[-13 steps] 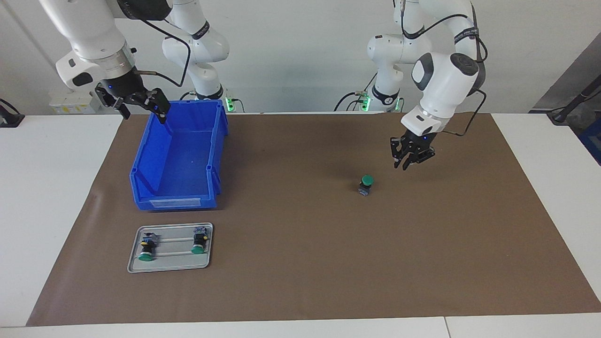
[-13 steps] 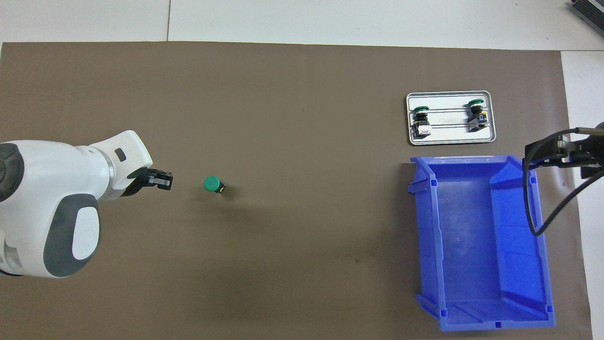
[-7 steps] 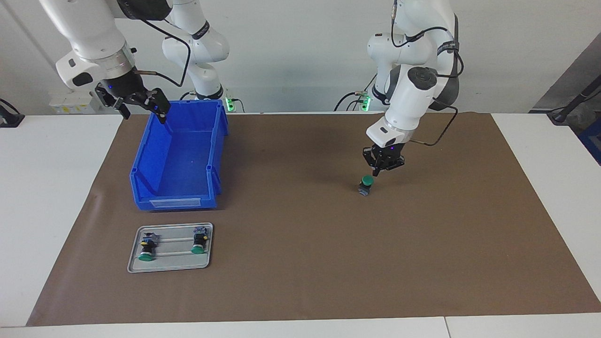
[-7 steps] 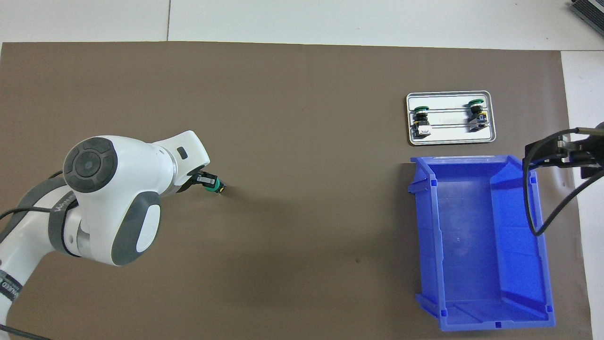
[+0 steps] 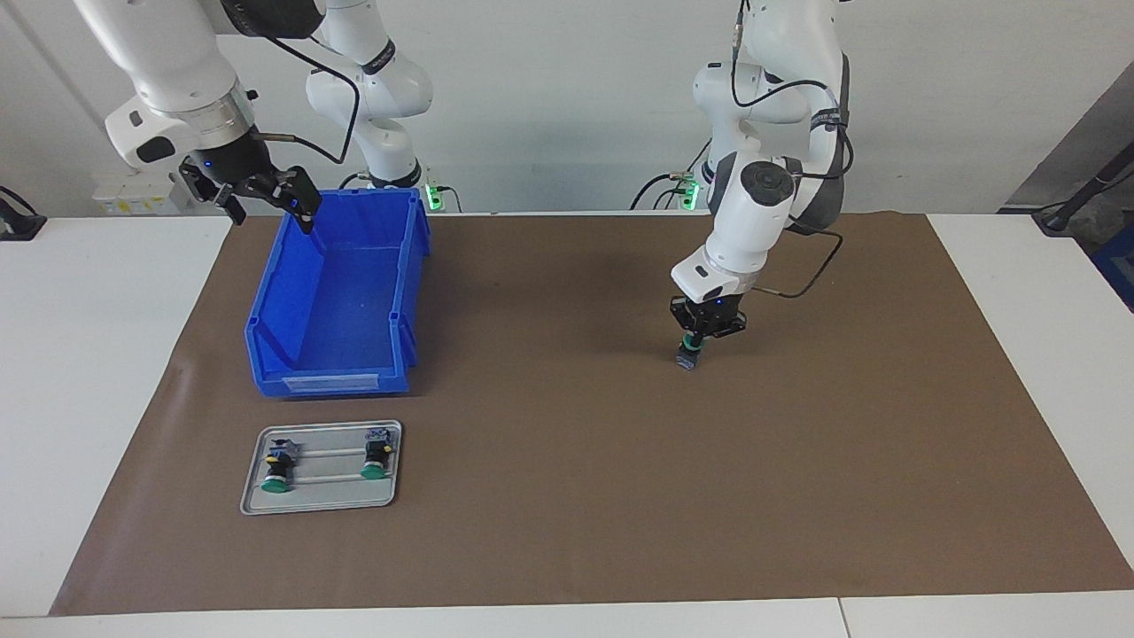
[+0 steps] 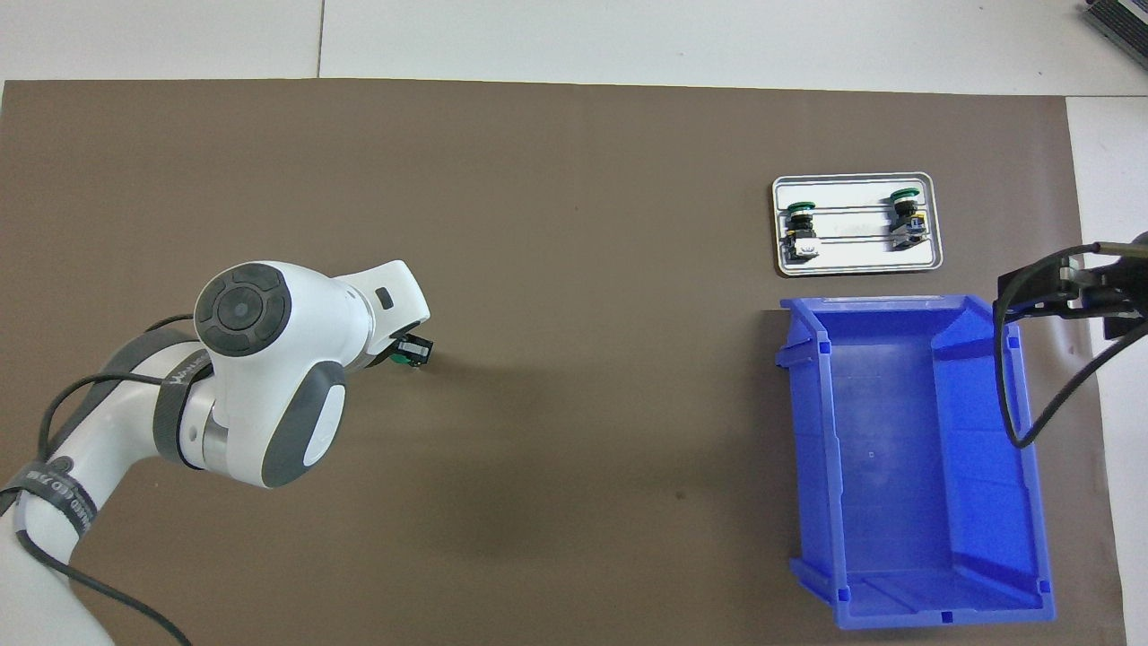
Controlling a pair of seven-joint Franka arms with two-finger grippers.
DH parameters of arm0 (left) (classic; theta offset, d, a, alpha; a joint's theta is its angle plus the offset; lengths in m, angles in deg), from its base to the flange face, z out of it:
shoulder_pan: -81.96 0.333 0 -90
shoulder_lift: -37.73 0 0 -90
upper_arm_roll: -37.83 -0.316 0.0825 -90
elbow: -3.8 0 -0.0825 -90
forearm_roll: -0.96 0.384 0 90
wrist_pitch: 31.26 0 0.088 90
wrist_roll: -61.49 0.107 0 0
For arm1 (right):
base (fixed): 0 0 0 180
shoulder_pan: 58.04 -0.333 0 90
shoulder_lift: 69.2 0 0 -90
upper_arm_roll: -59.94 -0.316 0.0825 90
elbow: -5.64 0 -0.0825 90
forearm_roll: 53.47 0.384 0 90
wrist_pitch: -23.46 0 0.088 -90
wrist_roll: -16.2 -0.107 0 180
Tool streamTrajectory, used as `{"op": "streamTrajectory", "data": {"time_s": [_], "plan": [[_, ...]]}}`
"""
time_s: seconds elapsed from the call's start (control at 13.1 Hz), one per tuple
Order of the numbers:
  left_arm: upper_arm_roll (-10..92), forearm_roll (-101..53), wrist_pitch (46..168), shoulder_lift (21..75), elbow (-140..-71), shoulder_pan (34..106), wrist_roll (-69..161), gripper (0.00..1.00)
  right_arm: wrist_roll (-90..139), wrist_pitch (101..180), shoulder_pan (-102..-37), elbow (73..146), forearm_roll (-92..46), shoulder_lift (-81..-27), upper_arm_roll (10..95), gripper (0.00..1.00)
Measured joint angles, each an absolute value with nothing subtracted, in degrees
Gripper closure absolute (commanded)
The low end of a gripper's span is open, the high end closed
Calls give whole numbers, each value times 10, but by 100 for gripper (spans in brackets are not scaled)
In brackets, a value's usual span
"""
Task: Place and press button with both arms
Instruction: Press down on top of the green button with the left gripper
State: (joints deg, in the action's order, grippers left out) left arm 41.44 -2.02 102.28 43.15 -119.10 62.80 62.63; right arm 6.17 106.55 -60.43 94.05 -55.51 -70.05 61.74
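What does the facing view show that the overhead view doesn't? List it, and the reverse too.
Facing only: the shut left tool down on the button's green cap. Overhead only: nothing extra; the left arm hides most of the button. Both: the open right tool waiting over the bin's rim, and the tray with two spare buttons.

white table | brown mat covers most of its top | on mat: blue bin toward right arm's end; metal tray just beside bin, farther from robots; button standing toward left arm's end
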Motion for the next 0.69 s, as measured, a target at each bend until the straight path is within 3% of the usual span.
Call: {"op": "streamTrajectory", "data": {"time_s": [0.69], "plan": [[407,-13,982,411,-1186,629,626,100,62,1066,-604,941,-555,-700,617,0]]}}
